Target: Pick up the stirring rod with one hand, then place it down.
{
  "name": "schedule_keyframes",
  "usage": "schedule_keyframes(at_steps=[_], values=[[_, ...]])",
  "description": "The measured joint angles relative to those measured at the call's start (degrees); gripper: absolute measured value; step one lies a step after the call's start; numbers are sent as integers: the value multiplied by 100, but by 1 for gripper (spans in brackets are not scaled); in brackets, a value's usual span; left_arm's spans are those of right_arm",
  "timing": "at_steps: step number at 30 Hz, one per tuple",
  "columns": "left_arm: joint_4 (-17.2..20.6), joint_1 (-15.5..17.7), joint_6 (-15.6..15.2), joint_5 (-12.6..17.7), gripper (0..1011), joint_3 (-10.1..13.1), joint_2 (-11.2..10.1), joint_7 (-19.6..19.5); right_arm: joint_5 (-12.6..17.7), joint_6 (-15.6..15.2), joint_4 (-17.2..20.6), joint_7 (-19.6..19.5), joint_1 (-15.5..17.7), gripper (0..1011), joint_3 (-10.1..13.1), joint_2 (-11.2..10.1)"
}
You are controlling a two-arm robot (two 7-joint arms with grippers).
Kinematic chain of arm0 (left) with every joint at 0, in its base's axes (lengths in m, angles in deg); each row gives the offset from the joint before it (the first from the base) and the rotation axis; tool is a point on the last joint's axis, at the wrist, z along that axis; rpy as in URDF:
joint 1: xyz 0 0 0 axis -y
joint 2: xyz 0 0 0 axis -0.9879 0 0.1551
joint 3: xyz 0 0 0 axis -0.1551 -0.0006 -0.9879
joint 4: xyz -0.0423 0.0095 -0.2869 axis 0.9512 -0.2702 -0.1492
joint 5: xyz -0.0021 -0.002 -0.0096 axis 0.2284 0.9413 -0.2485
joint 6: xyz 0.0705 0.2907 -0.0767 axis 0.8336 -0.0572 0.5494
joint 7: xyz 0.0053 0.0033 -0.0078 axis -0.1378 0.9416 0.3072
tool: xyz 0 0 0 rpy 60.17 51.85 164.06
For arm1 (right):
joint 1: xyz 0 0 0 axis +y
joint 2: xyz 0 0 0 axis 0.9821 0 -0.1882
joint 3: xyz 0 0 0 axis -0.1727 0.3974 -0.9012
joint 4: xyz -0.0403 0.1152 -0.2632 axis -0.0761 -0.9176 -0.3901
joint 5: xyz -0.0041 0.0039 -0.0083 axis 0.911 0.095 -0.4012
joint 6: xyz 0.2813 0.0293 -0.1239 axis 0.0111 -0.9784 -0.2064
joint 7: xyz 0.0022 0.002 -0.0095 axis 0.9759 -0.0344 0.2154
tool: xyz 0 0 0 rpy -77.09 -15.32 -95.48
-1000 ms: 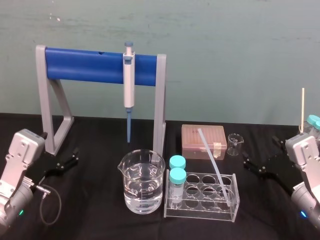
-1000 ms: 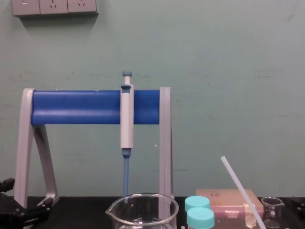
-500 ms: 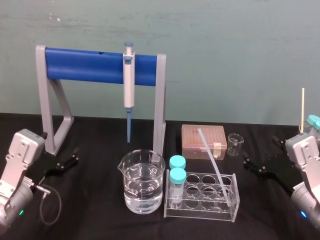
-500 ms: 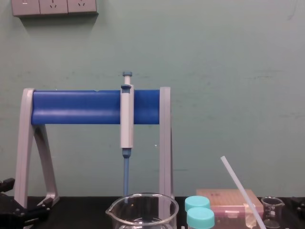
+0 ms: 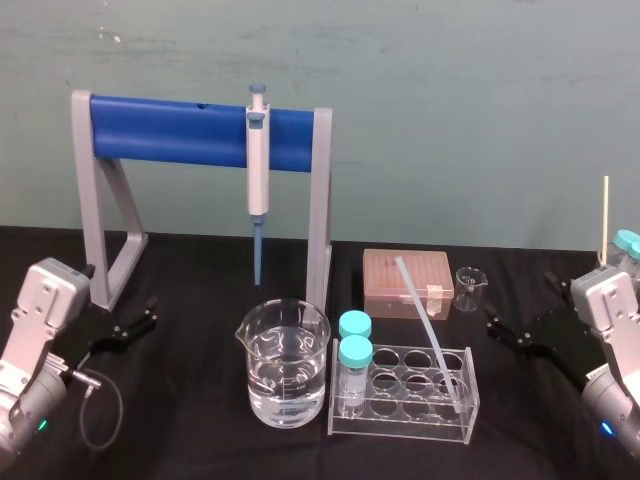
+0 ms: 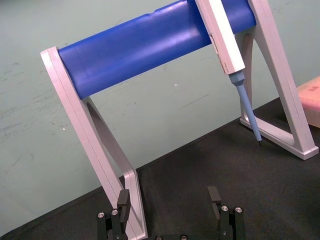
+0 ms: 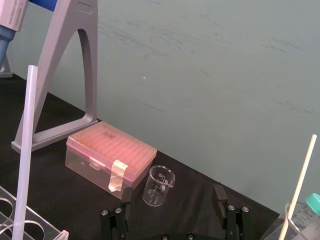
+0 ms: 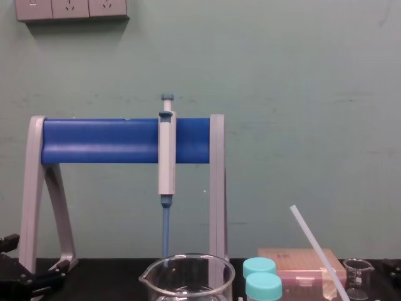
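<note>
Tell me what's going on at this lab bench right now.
Nothing is being handled. The stirring rod leans tilted in the clear tube rack, with its lower end at the rack's right end. The left gripper sits open and empty low on the table's left side, by the pipette stand's foot. The right gripper sits open and empty on the right, facing the small glass beaker.

The chest view's bottom edge cuts off the lower end of the stirring rod (image 8: 317, 253), the body of the big beaker (image 8: 187, 279) and the two capped tubes (image 8: 264, 287). In the left wrist view the pipette (image 6: 223, 40) loses its top at the edge. The markings on the small beaker (image 7: 159, 186) are too small to read.
</note>
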Motion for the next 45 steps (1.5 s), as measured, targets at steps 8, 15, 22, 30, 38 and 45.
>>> schedule_keyframes(at_steps=[8, 15, 22, 30, 38, 45], values=[[0, 0, 0, 0, 1000, 0, 0, 0, 0, 0, 0, 0, 0, 1003, 0, 0], [0, 0, 0, 0, 1000, 0, 0, 0, 0, 0, 0, 0, 0, 1003, 0, 0], [0, 0, 0, 0, 1000, 0, 0, 0, 0, 0, 0, 0, 0, 1003, 0, 0], [0, 0, 0, 0, 1000, 0, 0, 0, 0, 0, 0, 0, 0, 1003, 0, 0], [0, 0, 0, 0, 1001, 0, 0, 0, 0, 0, 0, 0, 0, 1003, 0, 0], [0, 0, 0, 0, 1000, 0, 0, 0, 0, 0, 0, 0, 0, 1003, 0, 0]])
